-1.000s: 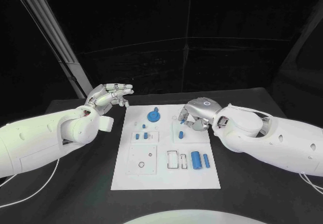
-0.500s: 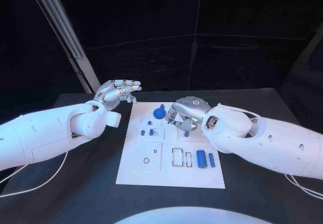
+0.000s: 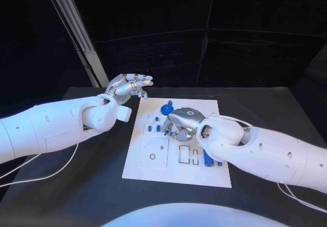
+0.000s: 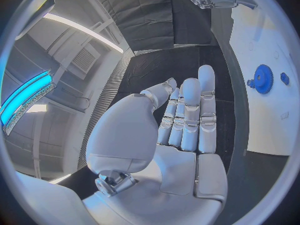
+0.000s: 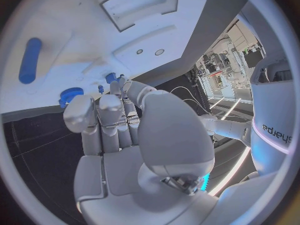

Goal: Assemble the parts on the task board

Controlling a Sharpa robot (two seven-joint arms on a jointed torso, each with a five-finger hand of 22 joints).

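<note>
Head view, board: the task board (image 3: pixel 180 176) lies on the black tabletop (image 3: pixel 81 189), a white plate set lengthways away from the robot.
Head view, parts: a blue gear (image 3: pixel 164 109) sits near the board's far end; small blue pegs (image 3: pixel 150 127) stand by the board's left edge; a blue cylinder (image 3: pixel 207 161) lies at the board's right edge near the middle, partly under the right arm.
Head view, left hand: the left hand (image 3: pixel 127 87) hangs above the tabletop just off the board's far left corner, fingers curled loosely, nothing in them.
Head view, right hand: the right hand (image 3: pixel 178 124) hovers over the board's middle, palm down; whether its fingers pinch a part I cannot tell.
Left wrist view: the left hand (image 4: pixel 178 130) shows fingers straight and side by side, palm bare, clear of the board; the gear (image 4: pixel 262 78) and a small blue part (image 4: pixel 284 78) lie on the board beyond it.
Right wrist view: the right hand (image 5: pixel 119 130) has fingers bent toward the board; a grip is hidden. The cylinder (image 5: pixel 29 60) lies loose; the gear (image 5: pixel 70 95) shows past the fingertips.
Progress: judged early. Several parts look seated, but the cylinder and the outlined slots beside it remain unfilled.
</note>
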